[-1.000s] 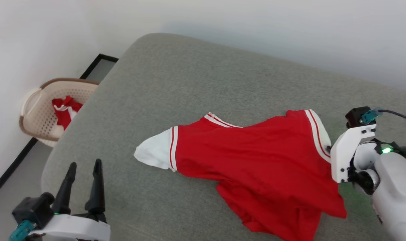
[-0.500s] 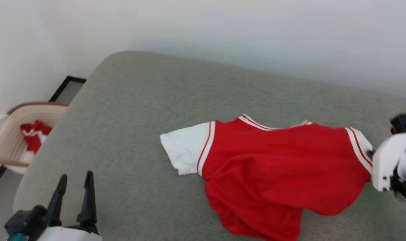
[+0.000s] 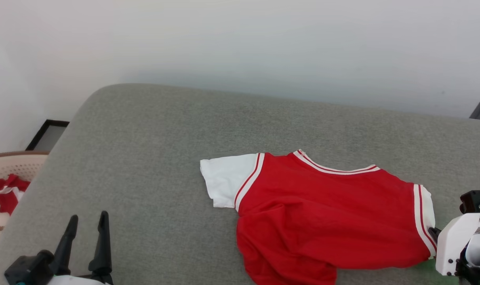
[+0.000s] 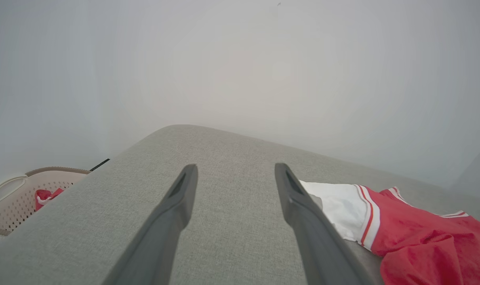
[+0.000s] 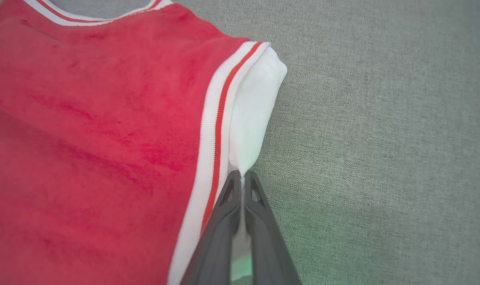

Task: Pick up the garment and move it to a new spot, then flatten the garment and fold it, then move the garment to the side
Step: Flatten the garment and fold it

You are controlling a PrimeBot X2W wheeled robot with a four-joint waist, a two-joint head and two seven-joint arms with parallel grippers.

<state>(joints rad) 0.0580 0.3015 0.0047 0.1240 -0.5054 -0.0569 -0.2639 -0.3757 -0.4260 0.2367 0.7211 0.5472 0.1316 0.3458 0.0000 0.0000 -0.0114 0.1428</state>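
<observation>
The garment [image 3: 327,213], a red jersey T-shirt with white sleeves and striped collar, lies spread on the grey cushion, its lower part bunched toward the front edge. The "23" is hidden. My right gripper [image 5: 242,180] is shut on the white right sleeve [image 5: 256,114], its fingers pinching the sleeve's edge; in the head view the right gripper [image 3: 435,233] sits at the garment's right end. My left gripper [image 3: 87,219] stands open at the lower left above bare cushion, well apart from the white left sleeve [image 4: 339,206].
A beige perforated basket [image 3: 2,170] with a small red-and-white cloth bundle [image 3: 6,194] stands on the floor beyond the cushion's left end. A pale wall runs behind the grey cushion [image 3: 164,130]. A black skirting strip runs along the foot of the wall.
The head camera has turned right, shifting the basket toward the left edge. The right gripper has dragged the garment by its sleeve, and the shirt now lies wider and flatter.
</observation>
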